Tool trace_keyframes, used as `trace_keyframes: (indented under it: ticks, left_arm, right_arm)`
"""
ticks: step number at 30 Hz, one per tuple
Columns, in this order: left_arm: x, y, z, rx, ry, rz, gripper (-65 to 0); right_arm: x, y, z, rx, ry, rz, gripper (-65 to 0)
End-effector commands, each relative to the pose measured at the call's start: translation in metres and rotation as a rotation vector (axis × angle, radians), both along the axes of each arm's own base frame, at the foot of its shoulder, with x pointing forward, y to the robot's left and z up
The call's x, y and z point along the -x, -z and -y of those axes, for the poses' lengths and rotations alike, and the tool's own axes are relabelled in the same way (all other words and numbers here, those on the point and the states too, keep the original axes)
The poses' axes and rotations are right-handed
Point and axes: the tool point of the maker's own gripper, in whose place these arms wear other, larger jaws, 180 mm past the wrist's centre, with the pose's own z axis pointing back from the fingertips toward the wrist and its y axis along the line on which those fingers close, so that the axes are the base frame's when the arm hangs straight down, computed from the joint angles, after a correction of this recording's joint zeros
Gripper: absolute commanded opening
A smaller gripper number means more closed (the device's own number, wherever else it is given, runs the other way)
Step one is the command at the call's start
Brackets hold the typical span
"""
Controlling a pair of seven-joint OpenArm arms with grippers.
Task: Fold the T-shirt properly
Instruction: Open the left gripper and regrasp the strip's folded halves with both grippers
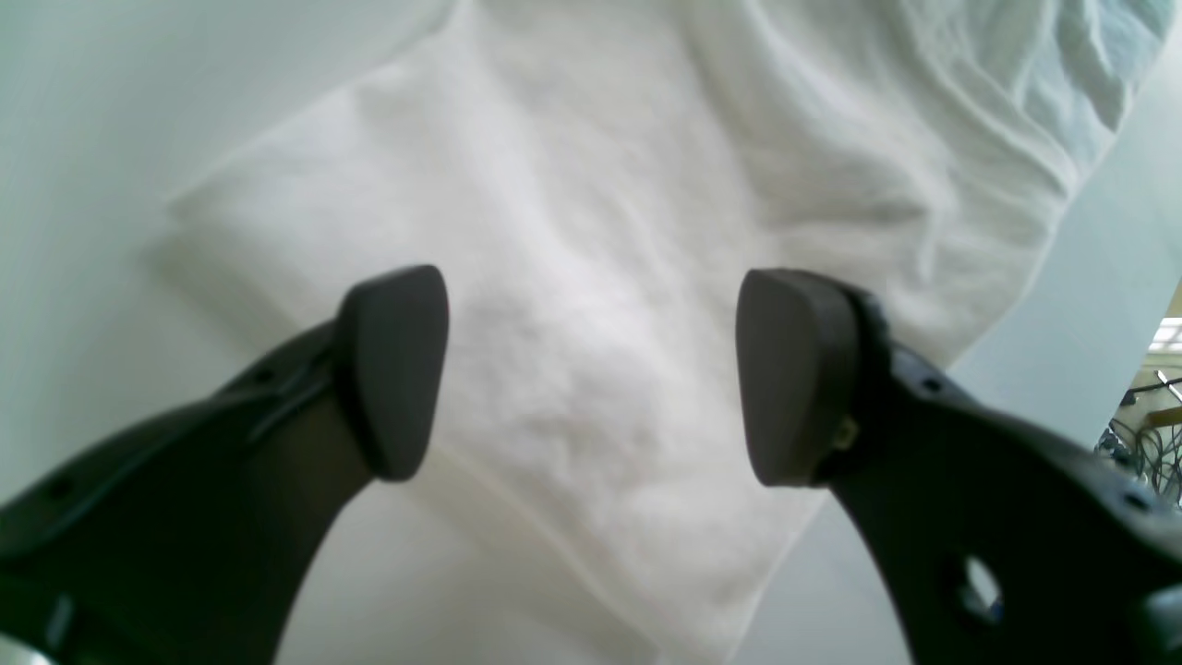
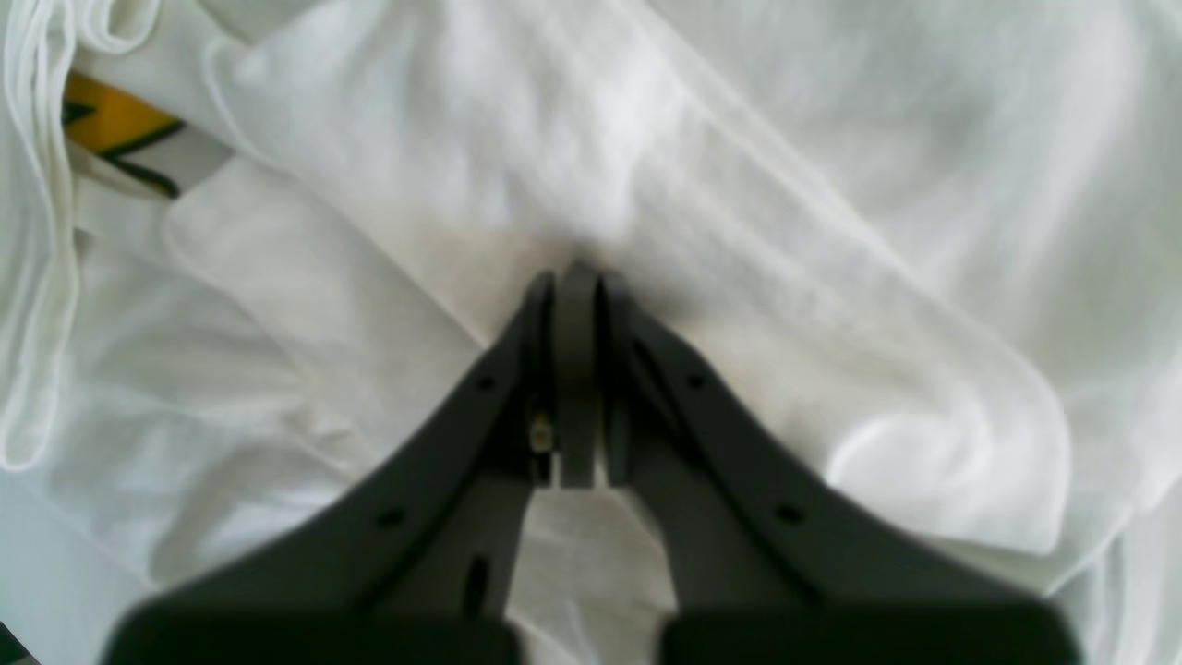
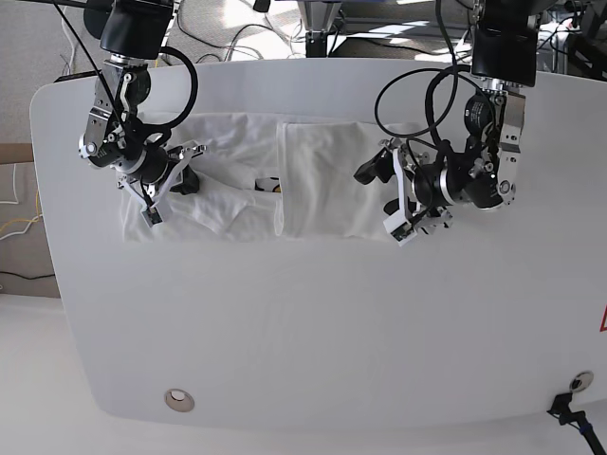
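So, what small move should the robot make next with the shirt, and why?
Probably lower the open left gripper and pinch the folded edge of the white cotton T-shirt beneath it. The right gripper is shut but empty above the fabric, so it would need a grip too before both sides could lift together.

My left gripper (image 1: 591, 374) hangs with its jaws spread wide, pads facing each other across a clear gap. My right gripper (image 2: 577, 277) points mostly down, jaws pressed tight together. Both wrists angle inward and down.
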Motion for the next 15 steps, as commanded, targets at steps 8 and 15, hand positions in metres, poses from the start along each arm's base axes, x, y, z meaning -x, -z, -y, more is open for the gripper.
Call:
trace_keyframes:
  ticks: [8,15]
  left_arm:
    - [-0.008,-0.003,0.007,-0.009,0.011,0.047,-65.0]
    - [-0.008,0.005,0.003,0.006,-0.008,0.030,-65.0]
  right_arm:
    - [-0.014,-0.037,0.007,0.086,-0.025,0.101,-65.0]
    - [-0.023,-0.073,0.006,0.155,-0.051,0.181,-65.0]
